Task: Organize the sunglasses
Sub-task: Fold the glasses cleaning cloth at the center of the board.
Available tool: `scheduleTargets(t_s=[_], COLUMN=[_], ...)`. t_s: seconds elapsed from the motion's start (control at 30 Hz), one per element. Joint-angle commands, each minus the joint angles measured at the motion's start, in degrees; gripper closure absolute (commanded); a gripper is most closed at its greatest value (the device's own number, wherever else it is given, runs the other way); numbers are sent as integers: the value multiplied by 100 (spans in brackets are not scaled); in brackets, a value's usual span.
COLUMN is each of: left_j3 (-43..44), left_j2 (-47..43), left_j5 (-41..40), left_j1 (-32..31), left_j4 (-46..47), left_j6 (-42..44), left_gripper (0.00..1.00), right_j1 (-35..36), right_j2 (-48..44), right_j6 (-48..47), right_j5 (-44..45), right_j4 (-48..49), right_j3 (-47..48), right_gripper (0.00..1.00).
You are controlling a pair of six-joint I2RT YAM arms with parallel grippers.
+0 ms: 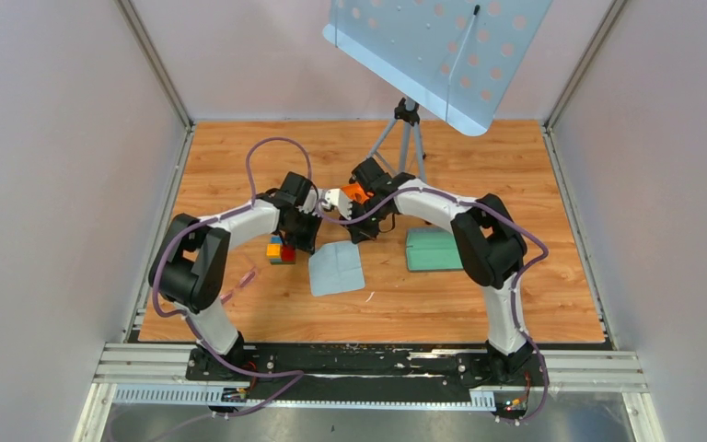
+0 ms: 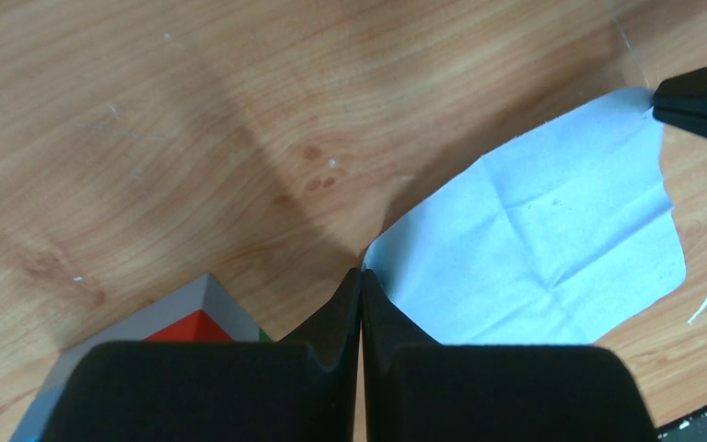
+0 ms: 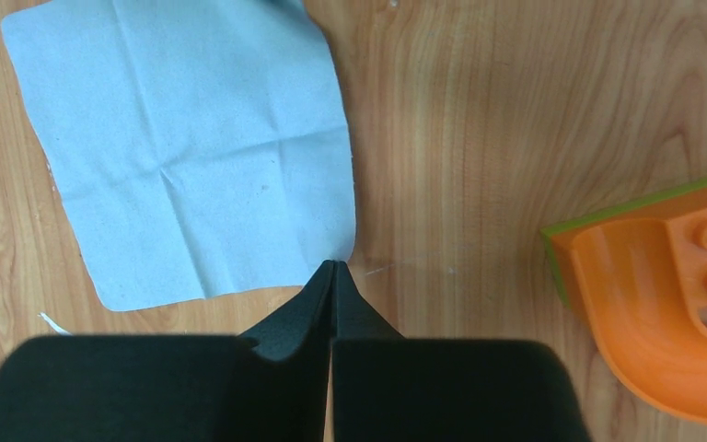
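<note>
The sunglasses (image 1: 242, 279) show only as a faint pale pink streak on the wood, left of both grippers. A flat blue-grey cloth (image 1: 336, 268) (image 2: 543, 249) (image 3: 193, 147) lies mid-table. My left gripper (image 1: 301, 241) (image 2: 361, 272) is shut with its tips on the cloth's far left corner. At the far right corner my right gripper (image 1: 361, 236) (image 3: 333, 264) is shut the same way; its black tip (image 2: 700, 101) meets that corner in the left wrist view. The cloth still lies flat. A green case (image 1: 433, 249) sits to its right.
A grey block with red, orange and green faces (image 1: 281, 250) (image 2: 193, 318) stands just left of my left gripper. An orange curved toy piece on a green base (image 3: 663, 313) (image 1: 354, 193) lies behind the right gripper. A tripod (image 1: 405, 129) holding a perforated panel stands at the back.
</note>
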Motion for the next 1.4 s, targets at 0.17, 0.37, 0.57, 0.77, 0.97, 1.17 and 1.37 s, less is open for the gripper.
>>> scheduleTargets(t_s=[0.17,0.37,0.57,0.77,0.97,1.17,1.37], left_j3=[-167,-280,-362,-500,-601,-749,-834], left_j2=[-433,-841,-853,-998,-1086,-1173,-1182], left_j5=[228,142,251,321,419,568,622], left_j1=[-75,-75,-73,-75,-75,-83,-119], left_j4=[-117,-136,-187,-219,-230,-206,-232], left_j6=[57,-13,-36,-61,-94,-112,-140], left_gripper=[100,100,100,100,100,100,100], right_j1=[134,132,160,189,240,285,350], right_j2=[-415,-545,-675,-783,-904,-1043,-1185], right_j6=[196,214,354,399,487,524,525], right_j5=[181,201,158,126,58,40,44], right_j4=[6,5,6,10,44,43,49], right_j3=[-271,-380,-471,-674,-847,-1067,-1251], right_gripper=[100,100,100,100,100,100,100])
